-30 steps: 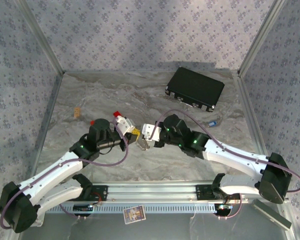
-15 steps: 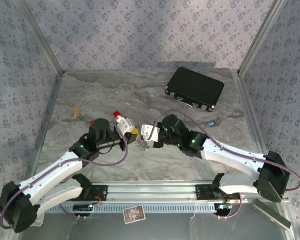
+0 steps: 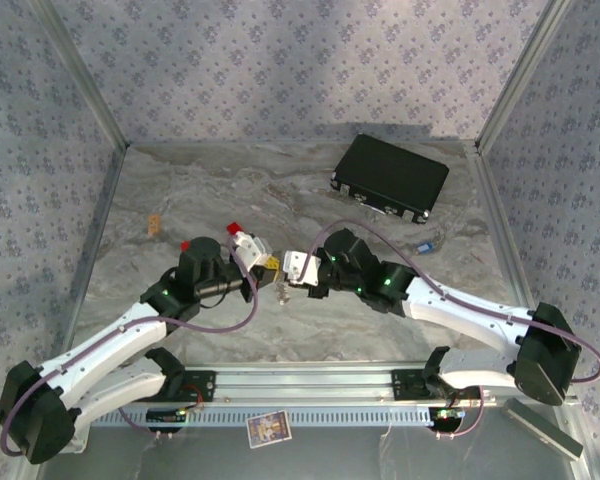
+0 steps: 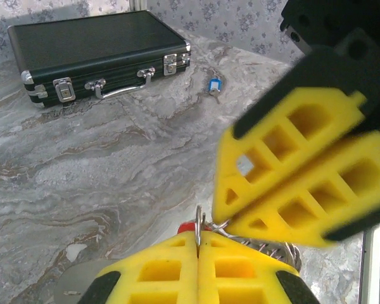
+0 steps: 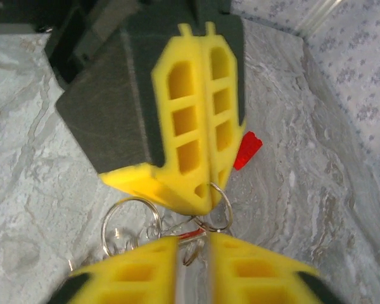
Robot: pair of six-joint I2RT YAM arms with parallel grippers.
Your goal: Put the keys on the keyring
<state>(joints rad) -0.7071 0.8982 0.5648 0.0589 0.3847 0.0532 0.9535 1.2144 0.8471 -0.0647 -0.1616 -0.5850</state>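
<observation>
My left gripper (image 4: 198, 235) is shut on a small silvery ring (image 4: 199, 223) that stands on edge between its yellow fingertips. That ring links to the larger keyring (image 5: 130, 221), which hangs just below. Tip to tip against it, my right gripper (image 5: 193, 244) has its jaws parted. The red-headed key (image 5: 191, 234) and a tiny ring lie in the gap, not clamped. In the top view both grippers (image 3: 271, 268) (image 3: 283, 288) meet above the table's middle. The blue key (image 3: 425, 245) (image 4: 213, 85) lies alone on the table at the right.
A black case (image 3: 390, 177) (image 4: 95, 54) lies at the back right. A flat red piece (image 5: 247, 150) sits on the marble behind the left gripper. A small tan object (image 3: 156, 224) lies at the left. Metal frame rails and patterned walls enclose the table.
The right gripper's jaws have parted from shut and its wrist has shifted slightly. The left gripper stays shut on the ring in the same place.
</observation>
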